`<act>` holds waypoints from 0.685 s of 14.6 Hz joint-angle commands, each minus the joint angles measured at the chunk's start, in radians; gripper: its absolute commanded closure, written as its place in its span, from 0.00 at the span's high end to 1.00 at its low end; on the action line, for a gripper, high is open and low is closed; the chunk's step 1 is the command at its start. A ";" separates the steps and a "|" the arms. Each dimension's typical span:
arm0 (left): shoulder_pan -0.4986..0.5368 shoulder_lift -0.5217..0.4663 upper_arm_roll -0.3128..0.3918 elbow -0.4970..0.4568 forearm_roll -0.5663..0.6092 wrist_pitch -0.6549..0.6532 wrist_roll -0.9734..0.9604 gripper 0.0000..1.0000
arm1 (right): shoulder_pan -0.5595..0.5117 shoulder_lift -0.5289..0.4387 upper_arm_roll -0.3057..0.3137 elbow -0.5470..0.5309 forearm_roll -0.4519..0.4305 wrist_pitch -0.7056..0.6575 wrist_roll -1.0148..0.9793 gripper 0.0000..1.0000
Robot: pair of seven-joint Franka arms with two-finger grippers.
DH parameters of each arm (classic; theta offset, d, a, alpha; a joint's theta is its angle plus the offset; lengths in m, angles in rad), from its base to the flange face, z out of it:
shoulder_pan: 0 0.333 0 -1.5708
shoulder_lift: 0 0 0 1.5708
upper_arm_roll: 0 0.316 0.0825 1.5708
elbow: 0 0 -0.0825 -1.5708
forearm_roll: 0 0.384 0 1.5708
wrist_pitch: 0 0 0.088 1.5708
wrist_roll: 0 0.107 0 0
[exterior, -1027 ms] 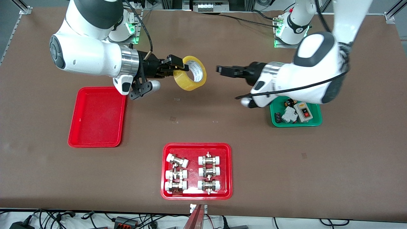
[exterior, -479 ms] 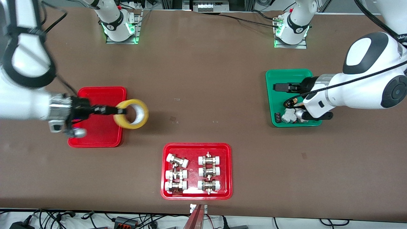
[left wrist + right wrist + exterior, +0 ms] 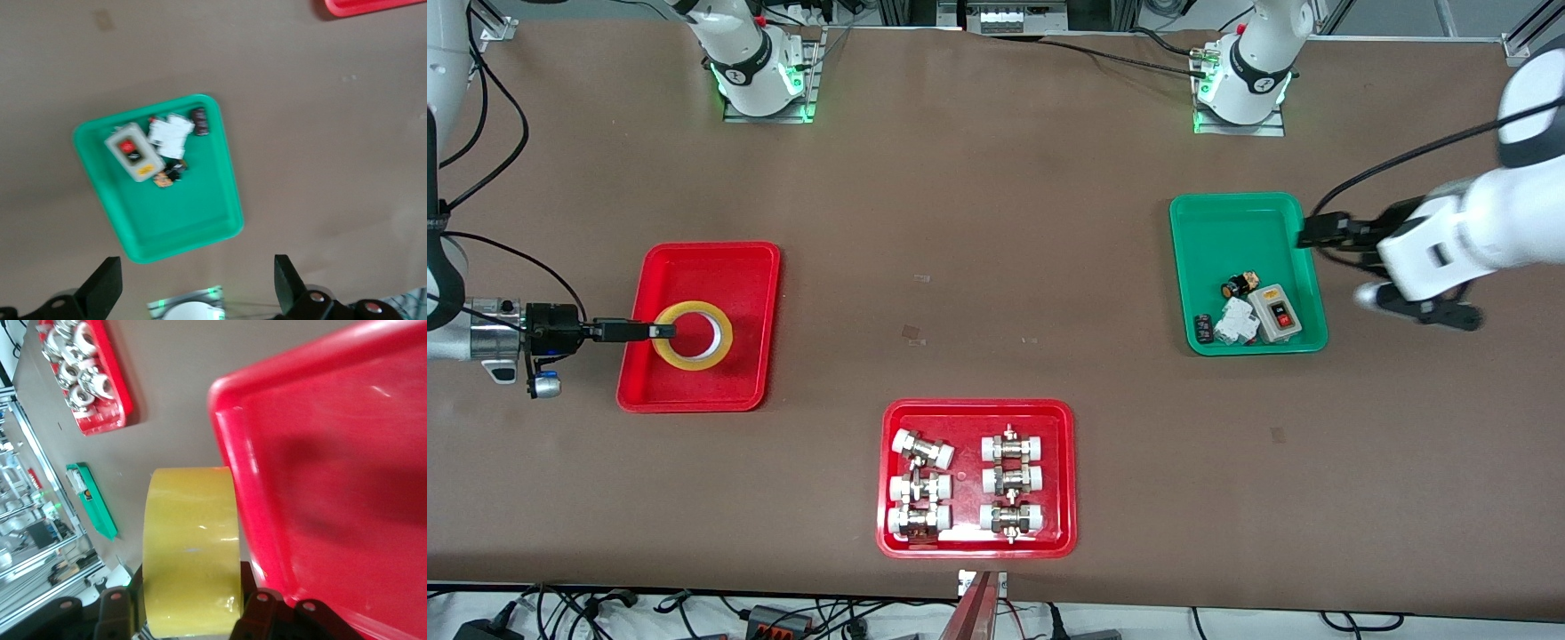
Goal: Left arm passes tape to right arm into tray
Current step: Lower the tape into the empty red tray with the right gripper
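While the tape (image 3: 692,334) is pinched by the right gripper (image 3: 660,331) over the tray (image 3: 734,267), centre-left in the front view, the left gripper (image 3: 1307,233) is held with fingers spread at the green tray (image 3: 1232,218), upper right. No legible writing is seen. The roll's yellow outer face (image 3: 192,550) between the fingers is shown only by the right wrist view; the spread is confirmed by the left wrist view.

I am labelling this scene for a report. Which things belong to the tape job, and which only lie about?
Belong to the job:
- yellow translucent tape roll, held by the right pincer
- plain red plastic tray under it
- left pincer, open, at the green tray's edge

Only lying about:
- green plastic tray with small electrical parts
- red tray of metal fittings
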 commanded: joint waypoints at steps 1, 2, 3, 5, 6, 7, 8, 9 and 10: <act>-0.102 -0.117 0.144 -0.062 0.015 0.032 0.083 1.00 | -0.025 0.019 0.023 0.000 -0.048 -0.022 -0.065 0.40; -0.108 -0.154 0.157 -0.100 0.019 0.040 0.079 1.00 | -0.031 0.036 0.023 -0.002 -0.052 -0.024 -0.079 0.40; -0.128 -0.215 0.175 -0.160 0.020 0.067 0.071 1.00 | -0.032 0.047 0.023 -0.011 -0.061 -0.022 -0.085 0.42; -0.168 -0.302 0.190 -0.263 0.090 0.136 0.033 1.00 | -0.031 0.051 0.023 -0.016 -0.097 -0.017 -0.089 0.43; -0.185 -0.324 0.186 -0.280 0.127 0.140 -0.002 1.00 | -0.031 0.054 0.023 -0.016 -0.098 -0.017 -0.091 0.43; -0.208 -0.333 0.192 -0.297 0.131 0.137 -0.031 1.00 | -0.029 0.063 0.023 -0.016 -0.098 -0.011 -0.089 0.45; -0.219 -0.335 0.194 -0.294 0.132 0.131 -0.038 1.00 | -0.028 0.071 0.023 -0.016 -0.098 -0.010 -0.091 0.46; -0.226 -0.334 0.194 -0.280 0.137 0.134 -0.035 1.00 | -0.028 0.076 0.023 -0.014 -0.098 -0.004 -0.091 0.46; -0.232 -0.327 0.194 -0.259 0.137 0.138 -0.036 1.00 | -0.028 0.079 0.023 -0.014 -0.098 -0.002 -0.096 0.49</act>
